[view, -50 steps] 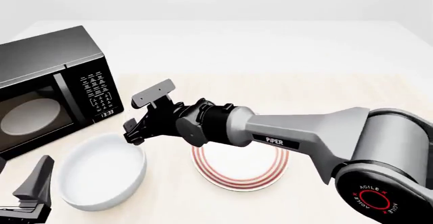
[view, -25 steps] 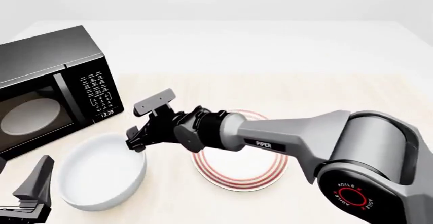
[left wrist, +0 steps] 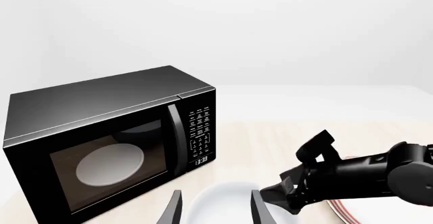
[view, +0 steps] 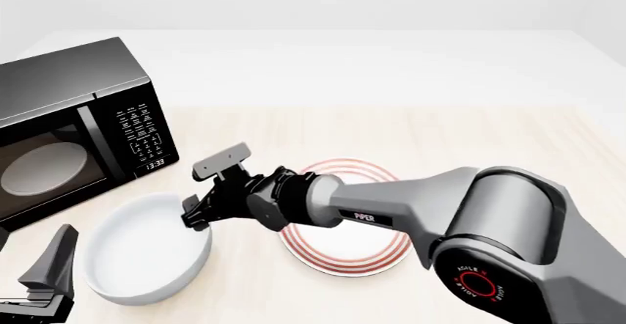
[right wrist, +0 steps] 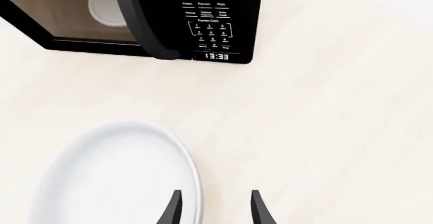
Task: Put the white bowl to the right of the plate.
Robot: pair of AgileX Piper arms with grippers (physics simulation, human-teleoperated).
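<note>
Reaching across from the right, the right gripper point(view: 207, 192) sits at the far-right rim of the white bowl point(view: 142, 249), its fingers apart, and the right wrist view shows the two fingertips straddling that thick rim, one over the inside and one over the outside; this looks like a line-up for a rim pinch, since a deep, glossy bowl offers no other easy hold. The arm lies low over the plate point(view: 347, 245), which explains why much of the red-ringed disc is hidden beneath the forearm. The bowl stands upright on the desk point(view: 470, 141) just left of the plate, so it is on the wrong side and has yet to be carried over or around the plate to the open patch on its right. The left gripper point(view: 44, 280) waits at the near-left edge beside the bowl, fingers parted and holding nothing, apparently kept out of the way. A black microwave point(view: 78, 130) stands at the left, behind the bowl, close enough to matter during a lift. Pale wood-toned desk surface gives way to a plain white, featureless backdrop.
</note>
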